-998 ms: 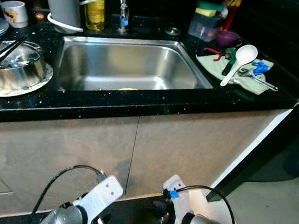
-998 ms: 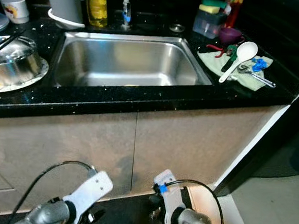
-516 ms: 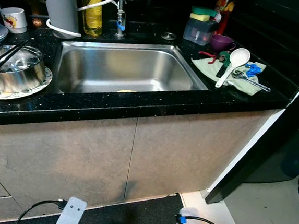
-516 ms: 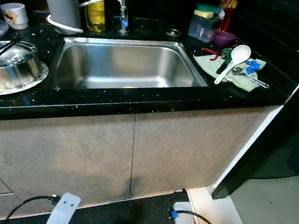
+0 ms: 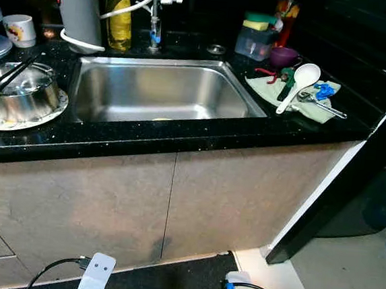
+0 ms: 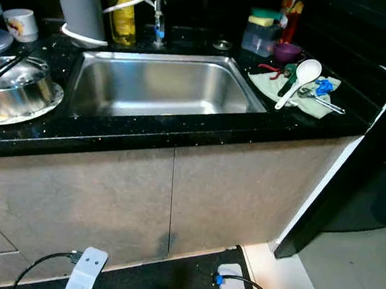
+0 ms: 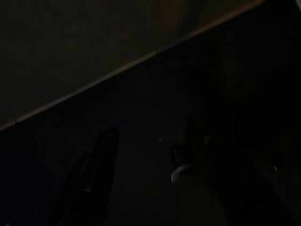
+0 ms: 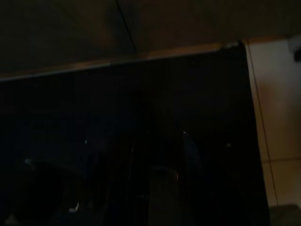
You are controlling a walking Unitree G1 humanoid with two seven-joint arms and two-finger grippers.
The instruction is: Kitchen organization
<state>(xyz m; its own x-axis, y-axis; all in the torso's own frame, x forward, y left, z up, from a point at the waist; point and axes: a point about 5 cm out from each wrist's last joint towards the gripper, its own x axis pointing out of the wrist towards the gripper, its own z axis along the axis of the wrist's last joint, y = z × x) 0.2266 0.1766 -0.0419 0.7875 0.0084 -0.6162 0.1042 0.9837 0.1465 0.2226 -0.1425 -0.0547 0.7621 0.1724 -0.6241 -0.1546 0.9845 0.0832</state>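
You face a speckled black stone surface (image 5: 180, 133) with a stainless steel sink basin (image 5: 160, 91) set into it. Below it run matte beige cabinet doors (image 5: 107, 198), above a dark floor mat (image 6: 168, 277) and pale floor tiles (image 5: 343, 279) at the right.

Black speckled countertop (image 5: 180, 135) with a steel sink (image 5: 158, 91) set in. To the left: patterned plate (image 5: 47, 108) carrying a steel pot (image 5: 18, 95), white mug (image 5: 19, 29) behind. Back edge: grey cylinder (image 5: 77, 2), yellow bottle (image 5: 120, 18). To the right: green cloth (image 5: 298, 99) holding a white ladle (image 5: 296, 82) and utensils, plus clear container (image 5: 256, 43), purple cup (image 5: 283, 56).
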